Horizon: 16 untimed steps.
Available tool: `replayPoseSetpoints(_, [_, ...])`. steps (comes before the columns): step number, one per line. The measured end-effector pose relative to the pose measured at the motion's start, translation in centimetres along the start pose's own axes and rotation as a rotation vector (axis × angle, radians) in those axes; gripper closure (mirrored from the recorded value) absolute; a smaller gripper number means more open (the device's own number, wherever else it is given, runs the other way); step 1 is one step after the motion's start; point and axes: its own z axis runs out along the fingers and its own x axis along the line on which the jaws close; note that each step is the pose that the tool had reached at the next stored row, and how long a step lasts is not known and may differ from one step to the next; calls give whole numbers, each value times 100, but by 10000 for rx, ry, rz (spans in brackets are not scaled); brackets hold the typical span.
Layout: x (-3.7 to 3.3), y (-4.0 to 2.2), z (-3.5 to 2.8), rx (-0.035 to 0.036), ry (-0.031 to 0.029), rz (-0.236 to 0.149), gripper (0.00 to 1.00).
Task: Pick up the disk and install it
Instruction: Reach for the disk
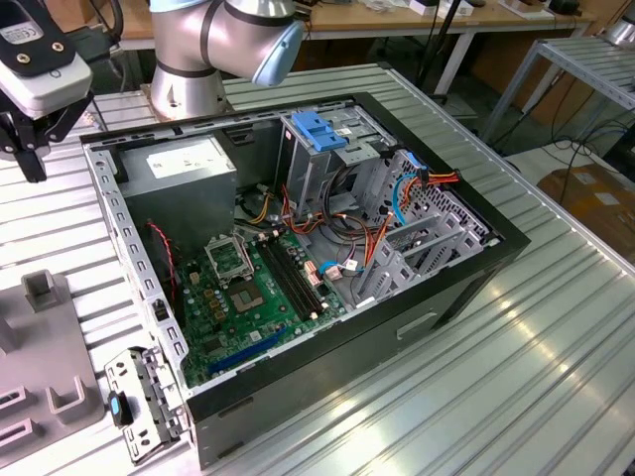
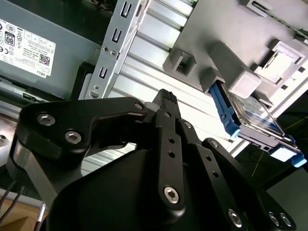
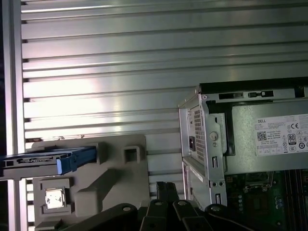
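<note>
In the exterior view, the black two-fingered gripper (image 1: 32, 159) hung above the ribbed aluminium table (image 1: 556, 347) at the exterior view's left. It was just outside the black open computer case (image 1: 327, 327), near the corner where the grey boxy power supply (image 1: 189, 171) sat. A flat grey plastic holder block (image 1: 40, 372) lay on the table below it.

In the second wrist view, the gripper (image 2: 166, 95) was clenched, its fingertips pressed together with nothing between them. The disk (image 2: 248, 122), a grey metal drive in a bright blue carrier rail, stood on edge in the holder block (image 2: 231, 43). It was well apart from the fingers.

In the first wrist view, the gripper (image 3: 165, 186) again looked clenched on nothing. The disk (image 3: 48, 160) stuck out from one side of the holder block (image 3: 120, 173), and the power supply (image 3: 269, 139) lay on the other side of the fingers.
</note>
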Motion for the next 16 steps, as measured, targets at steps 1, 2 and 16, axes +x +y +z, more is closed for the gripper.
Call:
replayPoseSetpoints(1, [7,0,0,-1,0,0,89])
replayPoseSetpoints(2, [22,-2,0,0,3,0,89])
replayPoseSetpoints(16, [162,-12,3,2,25,2,89])
